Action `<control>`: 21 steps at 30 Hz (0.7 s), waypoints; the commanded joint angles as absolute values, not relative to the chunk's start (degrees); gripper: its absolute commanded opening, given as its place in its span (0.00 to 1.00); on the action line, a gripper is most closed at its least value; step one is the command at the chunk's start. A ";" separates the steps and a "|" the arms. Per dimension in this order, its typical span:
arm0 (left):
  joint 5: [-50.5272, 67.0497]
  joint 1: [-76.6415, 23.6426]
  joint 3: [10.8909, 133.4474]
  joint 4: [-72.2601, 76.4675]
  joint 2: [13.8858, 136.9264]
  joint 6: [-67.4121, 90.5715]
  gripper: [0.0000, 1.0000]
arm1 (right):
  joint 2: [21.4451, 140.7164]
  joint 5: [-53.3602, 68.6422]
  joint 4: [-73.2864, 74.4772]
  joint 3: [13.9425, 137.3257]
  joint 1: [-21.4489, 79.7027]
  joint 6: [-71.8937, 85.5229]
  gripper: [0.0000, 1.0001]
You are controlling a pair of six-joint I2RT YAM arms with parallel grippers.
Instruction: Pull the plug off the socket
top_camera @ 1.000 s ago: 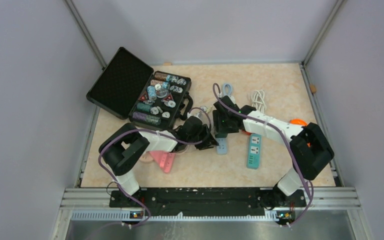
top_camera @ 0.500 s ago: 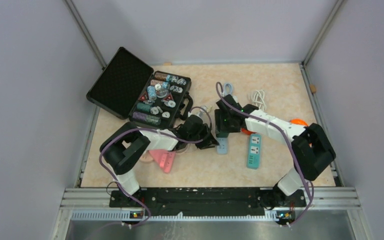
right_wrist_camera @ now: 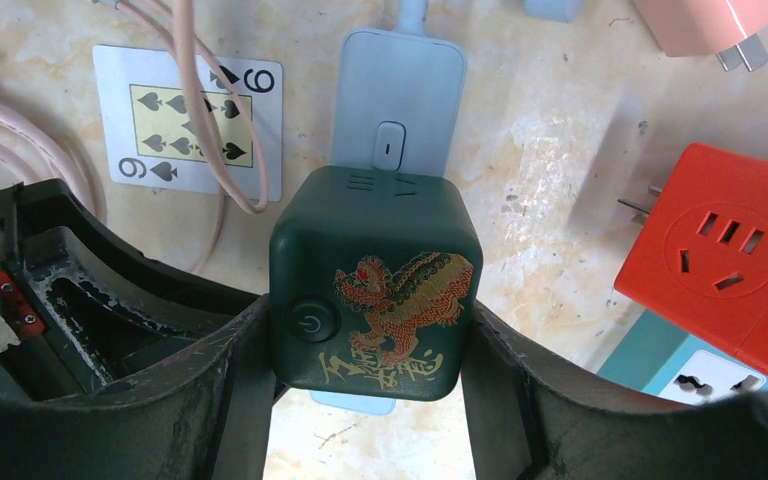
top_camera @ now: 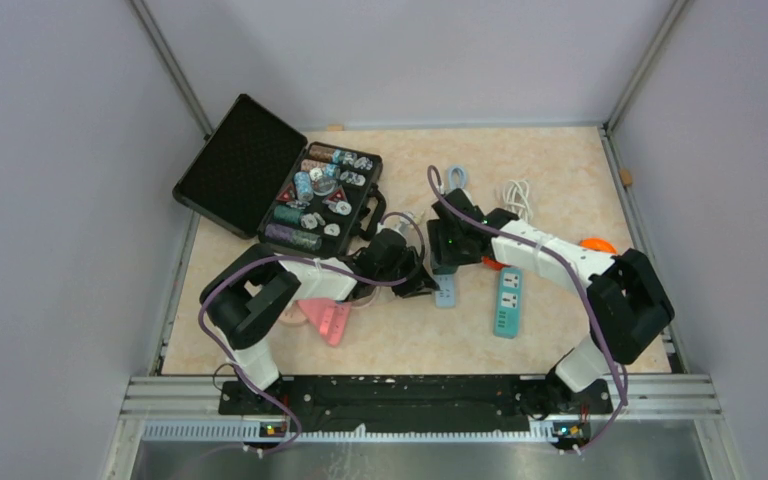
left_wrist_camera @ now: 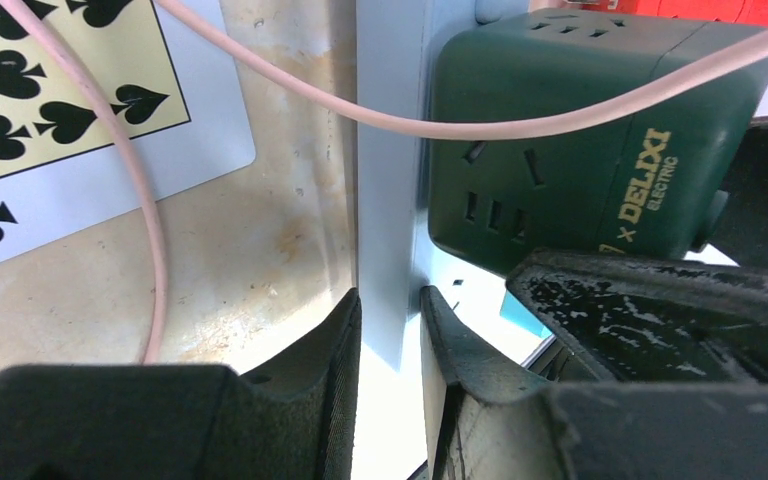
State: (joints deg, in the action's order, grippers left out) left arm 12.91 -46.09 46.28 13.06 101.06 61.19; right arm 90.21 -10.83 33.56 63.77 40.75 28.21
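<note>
The plug (right_wrist_camera: pixel 375 280) is a dark green cube with a red-and-gold lion and a power button. It sits on the socket (right_wrist_camera: pixel 398 100), a light blue power strip lying flat on the table. My right gripper (right_wrist_camera: pixel 368 350) is shut on the cube, with a finger pressed on each side. In the left wrist view, my left gripper (left_wrist_camera: pixel 390 340) pinches the socket's (left_wrist_camera: pixel 390 150) thin edge just below the plug (left_wrist_camera: pixel 560 160). From above, both grippers (top_camera: pixel 422 283) (top_camera: pixel 444 252) meet over the socket (top_camera: pixel 445 292), and the plug is hidden.
A red cube adapter (right_wrist_camera: pixel 730 240) and a teal power strip (top_camera: pixel 507 300) lie right of the socket. A nine-of-spades card (right_wrist_camera: pixel 195 125) and pink cable (left_wrist_camera: pixel 150 200) lie to its left. An open black case (top_camera: pixel 260 175), pink strip (top_camera: pixel 328 322) and white cable (top_camera: pixel 517 197) sit farther off.
My left jaws have narrowed onto the socket's edge. The right gripper keeps its hold on the plug, and its arm has barely shifted.
</note>
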 commanded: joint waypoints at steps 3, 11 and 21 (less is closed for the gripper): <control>3.86 -45.14 43.43 -2.11 106.16 57.04 0.27 | 84.78 -9.42 30.94 66.86 39.46 25.16 0.00; 5.80 -44.85 44.00 -1.64 107.56 57.02 0.26 | 86.11 -18.97 34.51 67.55 43.68 25.59 0.00; 7.63 -44.30 43.88 -0.65 108.29 57.66 0.26 | 85.45 -15.50 31.33 65.41 41.62 27.59 0.00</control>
State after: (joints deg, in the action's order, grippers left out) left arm 15.70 -45.54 47.46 15.11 103.09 61.49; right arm 87.99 -9.13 33.01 61.87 38.83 28.40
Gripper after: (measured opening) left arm 0.266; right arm 0.581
